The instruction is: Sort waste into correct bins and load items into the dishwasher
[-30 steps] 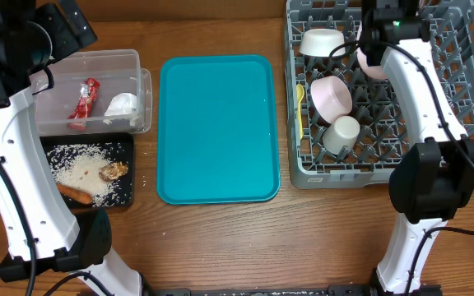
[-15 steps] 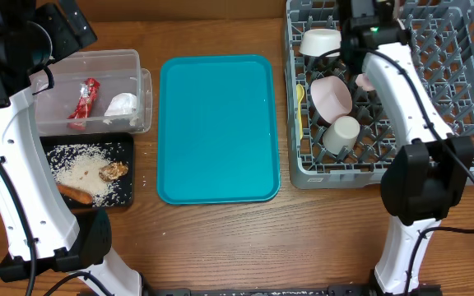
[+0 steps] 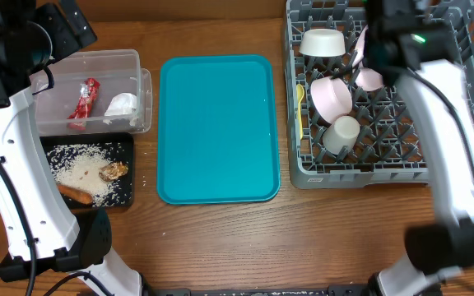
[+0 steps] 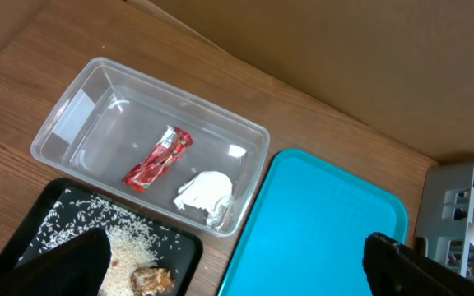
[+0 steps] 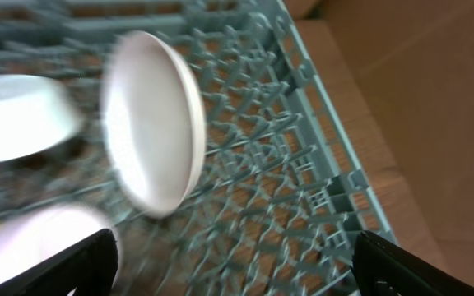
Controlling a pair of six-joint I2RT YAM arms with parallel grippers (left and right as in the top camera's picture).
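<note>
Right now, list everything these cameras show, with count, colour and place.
tub: 1, clear, left rear
wrapper: 1, red, in tub
napkin: 1, white, in tub
black tray: 1, black, in front of tub
rice: scattered, white, on black tray
food piece: 1, brown, on rice
carrot: 1, orange, black tray's front
teal tray: 1, teal, centre
rack: 1, grey, right
plate: 1, pale pink, on edge in rack
bowls: 2, white and pink, rack's left side
cup: 1, white, rack's front left
spoon: 1, pale yellow, rack's left edge
left claw: 1, black, open, over left side
right claw: 1, black, open, over rack
</note>
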